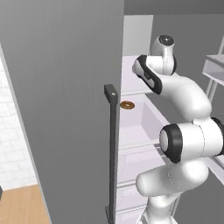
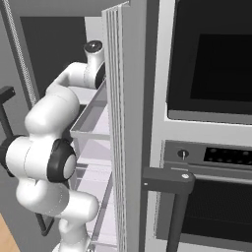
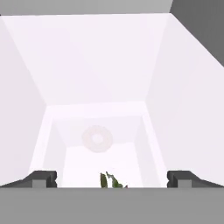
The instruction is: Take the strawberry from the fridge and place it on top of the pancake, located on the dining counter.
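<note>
The claw [image 3: 111,177] is held wide, its two dark fingertips [image 3: 41,178] set far apart at the bottom of the hand view, nothing gripped between them. Midway between them, at the lower edge, a green leafy tuft with a speck of red is seen: the strawberry [image 3: 112,181], mostly cut off, lying on a white shelf at its near edge. Beyond it, toward the shelf's back edge, a pale ring is seen through the frosted surface. From the left base view, the arm [image 1: 183,131] is reached into the open fridge [image 1: 65,109], and a brown donut [image 1: 127,105] is seen on a white shelf, near its left edge.
</note>
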Robot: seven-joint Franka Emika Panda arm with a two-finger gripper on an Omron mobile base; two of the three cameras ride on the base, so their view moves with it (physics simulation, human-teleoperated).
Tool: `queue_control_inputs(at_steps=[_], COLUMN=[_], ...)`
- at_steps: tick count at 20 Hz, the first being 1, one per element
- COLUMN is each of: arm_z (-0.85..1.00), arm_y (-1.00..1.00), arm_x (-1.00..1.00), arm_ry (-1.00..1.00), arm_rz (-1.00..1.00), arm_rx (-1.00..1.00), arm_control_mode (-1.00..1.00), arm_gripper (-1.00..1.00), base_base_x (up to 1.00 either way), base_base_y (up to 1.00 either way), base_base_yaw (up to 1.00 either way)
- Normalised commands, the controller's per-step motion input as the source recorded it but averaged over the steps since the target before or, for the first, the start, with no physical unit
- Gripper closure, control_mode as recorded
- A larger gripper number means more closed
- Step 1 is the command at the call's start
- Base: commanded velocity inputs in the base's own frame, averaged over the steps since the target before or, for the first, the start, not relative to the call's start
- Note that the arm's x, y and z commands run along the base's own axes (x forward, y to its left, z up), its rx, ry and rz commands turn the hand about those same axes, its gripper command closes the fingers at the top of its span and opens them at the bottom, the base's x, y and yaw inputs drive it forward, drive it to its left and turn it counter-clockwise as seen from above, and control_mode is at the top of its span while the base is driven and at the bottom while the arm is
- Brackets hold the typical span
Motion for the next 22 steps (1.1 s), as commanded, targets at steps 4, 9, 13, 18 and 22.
queue_control_inputs(at_steps=[4, 9, 13, 18, 22], arm_z=[-0.11, -0.11, -0.14, -0.2, -0.16], arm_y=[0.0, 0.0, 0.0, 0.01, 0.0], arm_x=[-0.12, -0.08, -0.03, -0.01, 0.0], arm_ry=[0.0, 0.0, 0.0, 0.01, 0.03], arm_rz=[0.0, 0.0, 0.0, 0.0, 0.0], arm_rx=[0.0, 0.0, 0.0, 0.0, 0.0], arm_control_mode=[-1.0, -1.0, -1.0, -1.0, -1.0], arm_gripper=[-1.0, -1.0, 1.0, 1.0, 1.0], base_base_x=[0.0, 0.0, 0.0, 0.0, 0.0], base_base_y=[0.0, 0.0, 0.0, 0.0, 0.0], base_base_yaw=[0.0, 0.0, 0.0, 0.0, 0.0])
